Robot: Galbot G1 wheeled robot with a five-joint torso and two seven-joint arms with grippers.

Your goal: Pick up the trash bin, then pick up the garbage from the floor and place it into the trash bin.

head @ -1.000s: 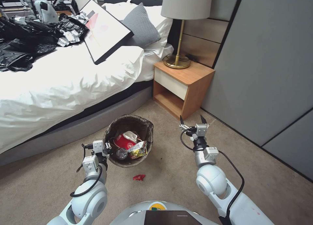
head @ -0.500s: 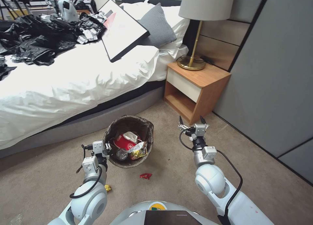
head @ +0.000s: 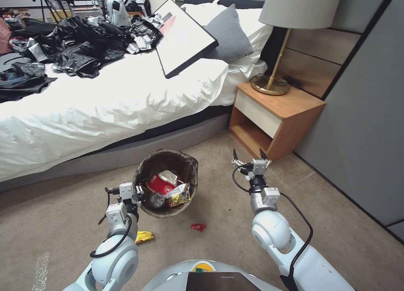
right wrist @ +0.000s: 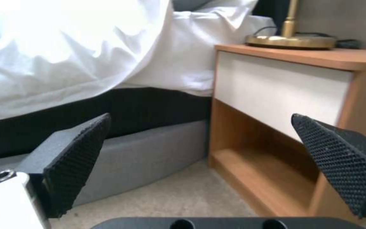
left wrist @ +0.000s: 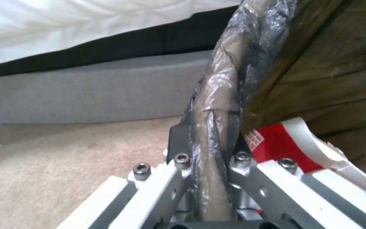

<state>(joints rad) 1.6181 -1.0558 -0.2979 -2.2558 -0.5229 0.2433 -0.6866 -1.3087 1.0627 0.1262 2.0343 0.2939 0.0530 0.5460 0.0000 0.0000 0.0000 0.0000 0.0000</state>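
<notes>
The camera has swung since the earlier frames: bed (head: pixel 105 97) and nightstand (head: pixel 277 114) sit further right in the head view, and a yellow wrapper (head: pixel 144 237) now shows on the carpet (head: pixel 54 223) beside the left arm, with the red wrapper (head: pixel 198 227) just right of it. The left gripper (head: pixel 136 195) still pinches the bin (head: pixel 167 185) by its lined rim (left wrist: pixel 217 105), fingers pressed on either side, holding it off the floor near the bed base; a red cup (head: pixel 161 184) and other litter lie inside. The right gripper (head: pixel 250 157) hangs spread wide and empty, pads (right wrist: pixel 75 159) apart, facing the nightstand, where a lamp (head: pixel 290 25) stands on top.
</notes>
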